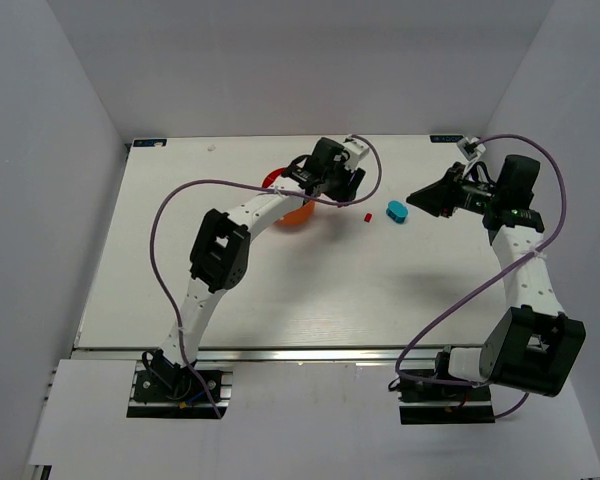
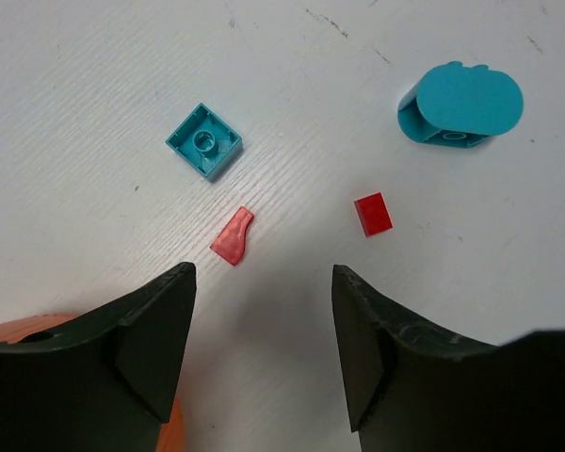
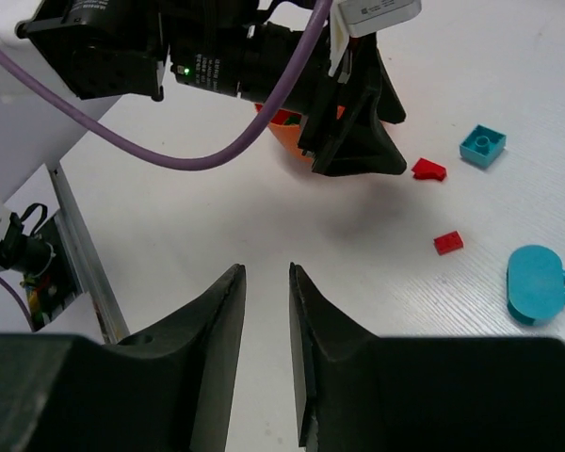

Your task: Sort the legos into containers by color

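Observation:
The orange-red bowl [image 1: 294,213] sits at the back, mostly under my left wrist; its rim shows in the left wrist view [image 2: 19,331] and the right wrist view [image 3: 287,137]. On the table lie a cyan square brick [image 2: 204,141], a cyan rounded brick [image 2: 461,105], a red curved piece [image 2: 234,235] and a small red plate [image 2: 373,214]. My left gripper [image 2: 264,282] is open and empty, just short of the red pieces. My right gripper [image 3: 266,273] is empty, its jaws a narrow gap apart, right of the cyan rounded brick [image 1: 397,211].
Something green lies inside the bowl [image 3: 282,118]. The left arm's purple cable [image 1: 160,215] loops over the table's left half. White walls enclose the table on three sides. The right arm's cable [image 1: 540,150] arcs above its wrist.

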Controlling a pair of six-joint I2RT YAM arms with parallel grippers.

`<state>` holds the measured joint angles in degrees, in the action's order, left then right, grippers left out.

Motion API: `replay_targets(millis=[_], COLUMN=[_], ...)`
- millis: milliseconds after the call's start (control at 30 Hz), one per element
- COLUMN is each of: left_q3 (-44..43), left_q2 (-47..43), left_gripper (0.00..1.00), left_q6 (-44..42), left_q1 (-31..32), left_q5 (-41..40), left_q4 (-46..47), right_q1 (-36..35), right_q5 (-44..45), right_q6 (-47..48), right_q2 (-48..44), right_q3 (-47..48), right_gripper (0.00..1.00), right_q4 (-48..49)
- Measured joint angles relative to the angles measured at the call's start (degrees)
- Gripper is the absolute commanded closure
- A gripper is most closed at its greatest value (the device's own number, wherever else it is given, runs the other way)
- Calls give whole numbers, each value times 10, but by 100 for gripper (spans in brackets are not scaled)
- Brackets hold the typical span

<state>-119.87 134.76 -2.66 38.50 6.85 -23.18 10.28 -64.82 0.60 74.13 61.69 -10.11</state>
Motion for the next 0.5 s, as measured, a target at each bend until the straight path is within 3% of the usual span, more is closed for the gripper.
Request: replay_targets(millis=[200, 500], left_q3=[-30, -38], left_q2=[44, 89], left_gripper=[37, 36], left_q6=[-12, -14], left_q1=[7, 12], left_q5=[-35, -74], left_q4=[-2, 1], right_q1=[22, 26], right_q5=[-4, -10], right_q6=[0, 4], right_q2=[10, 13], right_q3=[-18, -26], right_gripper=[70, 70], right_q4=[0, 0])
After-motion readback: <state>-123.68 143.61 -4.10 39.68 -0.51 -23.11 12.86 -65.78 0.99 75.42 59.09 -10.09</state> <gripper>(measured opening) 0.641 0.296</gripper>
